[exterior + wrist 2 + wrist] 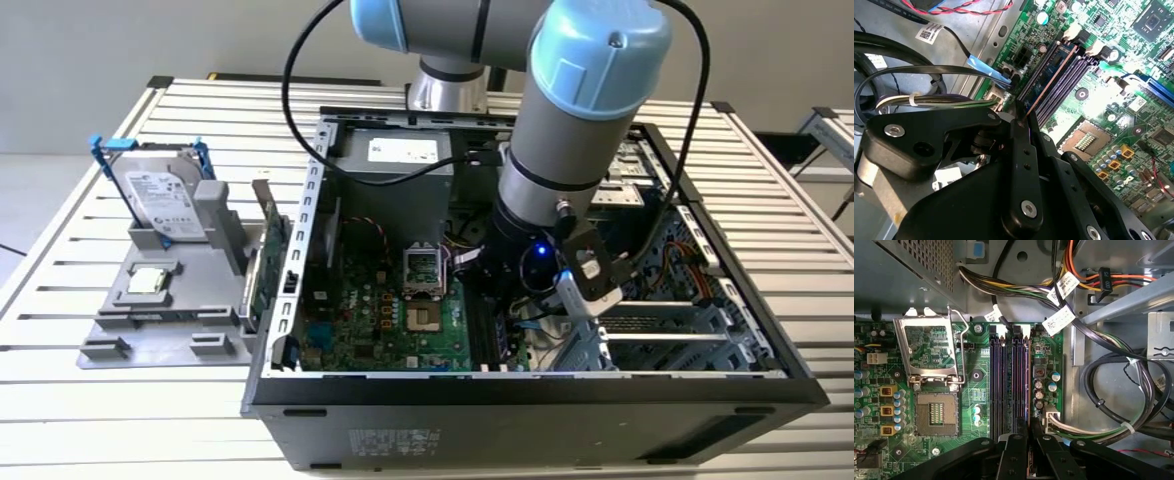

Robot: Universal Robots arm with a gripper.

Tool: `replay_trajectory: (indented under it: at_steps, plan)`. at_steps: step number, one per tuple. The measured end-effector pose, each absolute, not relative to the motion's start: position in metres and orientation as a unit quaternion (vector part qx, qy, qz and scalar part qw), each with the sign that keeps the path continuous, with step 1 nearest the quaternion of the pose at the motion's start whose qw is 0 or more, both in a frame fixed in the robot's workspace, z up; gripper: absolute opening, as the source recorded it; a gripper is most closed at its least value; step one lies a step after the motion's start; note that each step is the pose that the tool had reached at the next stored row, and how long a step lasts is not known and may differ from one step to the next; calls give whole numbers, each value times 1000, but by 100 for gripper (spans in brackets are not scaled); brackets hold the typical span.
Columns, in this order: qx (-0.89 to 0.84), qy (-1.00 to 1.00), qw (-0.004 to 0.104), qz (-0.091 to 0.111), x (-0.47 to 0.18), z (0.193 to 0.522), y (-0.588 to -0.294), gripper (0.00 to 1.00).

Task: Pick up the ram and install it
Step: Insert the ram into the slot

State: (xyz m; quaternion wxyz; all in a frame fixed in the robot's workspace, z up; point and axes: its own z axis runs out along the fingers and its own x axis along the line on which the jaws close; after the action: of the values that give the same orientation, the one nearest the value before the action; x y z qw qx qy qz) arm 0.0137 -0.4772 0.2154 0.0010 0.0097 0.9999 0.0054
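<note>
Ram held edge-on over the memory slots inside the open computer case.

In the second wrist view the gripper [1021, 125] has its fingers [1021, 165] pinching the ram [1046, 87], which runs as a thin coppery-edged strip from the fingertips up toward the upper middle of the frame, lying along the dark memory slots [1064, 80] of the motherboard [1114, 95]. Held edge-down and parallel to the slots, the stick looks lined up so its contact edge can meet one slot; whether it is already seated I cannot tell. In the exterior view the arm [574, 120] reaches down into the case [534, 400] at centre frame, while the hard drive [163, 200] stands in its grey holder [174, 310] on the bench [80, 420] at the left, out of the way.
</note>
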Motion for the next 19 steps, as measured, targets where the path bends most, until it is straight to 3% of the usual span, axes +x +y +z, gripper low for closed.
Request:
replay_trajectory:
  at_steps: [19]
  plan:
    - [10, 1000, 1, 5, 13, 212, -477, 0]
